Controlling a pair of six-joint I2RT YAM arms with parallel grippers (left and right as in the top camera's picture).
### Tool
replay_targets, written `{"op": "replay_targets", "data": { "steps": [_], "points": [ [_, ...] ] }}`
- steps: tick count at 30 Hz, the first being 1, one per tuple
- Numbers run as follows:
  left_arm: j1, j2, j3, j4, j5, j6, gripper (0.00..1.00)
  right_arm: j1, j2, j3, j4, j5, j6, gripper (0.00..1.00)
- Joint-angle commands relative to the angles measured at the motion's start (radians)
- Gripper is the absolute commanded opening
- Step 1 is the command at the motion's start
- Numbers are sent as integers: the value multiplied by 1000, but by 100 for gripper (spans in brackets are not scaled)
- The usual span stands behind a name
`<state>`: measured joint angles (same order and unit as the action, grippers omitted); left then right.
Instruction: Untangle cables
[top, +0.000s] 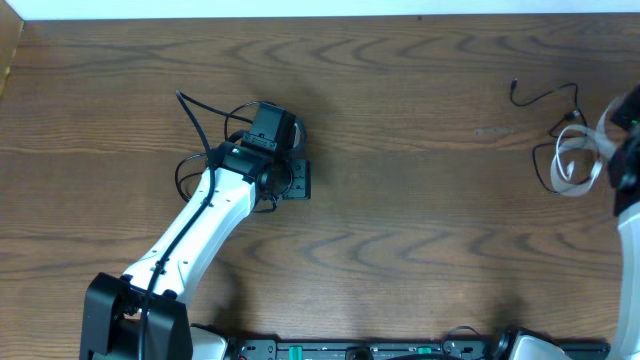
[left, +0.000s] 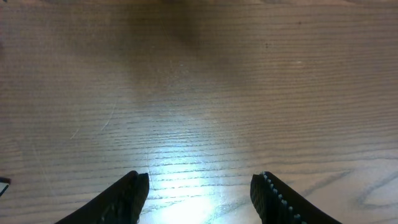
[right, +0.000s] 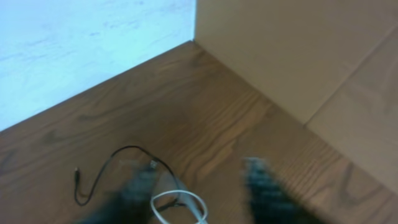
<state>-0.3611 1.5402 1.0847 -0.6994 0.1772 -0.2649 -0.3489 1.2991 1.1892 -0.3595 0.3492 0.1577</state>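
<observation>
L fingers (left: 132, 196) wide, idle over worktop (left: 199, 93); R fingers (right: 264, 186) part open above white cable (right: 180, 202), black cable (right: 106, 167) beside, prob. grab setup.

1. In the right wrist view my right gripper (right: 202, 186) is blurred. Both fingers (right: 264, 186) smear into grey shapes, set apart, and the bottom edge cuts them off.
2. The white cable (right: 180, 202) loops between them and runs off that same edge. I cannot tell whether it touches either finger.
3. The black cable (right: 130, 147) ends in a plug too small to identify.
4. Overhead, the right edge crops my right arm (top: 630, 240), which covers part of the white cable; how the two cables cross there is too fine to read.
5. In the left wrist view, of my left gripper (left: 199, 186) only the parted fingertips show above the bottom edge.
</observation>
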Motion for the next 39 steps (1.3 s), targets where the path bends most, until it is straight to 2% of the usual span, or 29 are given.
{"op": "replay_targets", "data": {
  "steps": [1, 8, 10, 13, 21, 26, 31, 36, 39],
  "points": [
    [0, 3, -1, -3, -6, -2, 58, -48, 12, 2, -4, -190, 51, 59],
    [0, 3, -1, -4, -7, -1, 58, -45, 46, 2, -20, -522, 51, 60],
    [7, 3, -1, -4, -11, -1, 58, -26, 69, 2, -37, -690, 51, 59],
    [34, -2, 0, -14, -74, -1, 58, 3, 96, 2, -84, -800, 51, 59],
    [211, -32, 0, -19, -254, -1, 59, 93, 165, 1, -244, -813, -7, 60],
    [368, -31, 0, 43, -262, -13, 62, 205, 211, 1, -288, -813, -70, 62],
    [400, -31, -1, 37, -211, -128, 63, 272, 220, 1, -283, -812, -70, 62],
    [399, -31, -2, -11, -67, -346, 63, 311, 221, 1, -281, -811, -70, 62],
    [399, -30, -17, 0, -69, -431, 61, 323, 221, 1, -282, -812, -70, 62]
  ]
}}
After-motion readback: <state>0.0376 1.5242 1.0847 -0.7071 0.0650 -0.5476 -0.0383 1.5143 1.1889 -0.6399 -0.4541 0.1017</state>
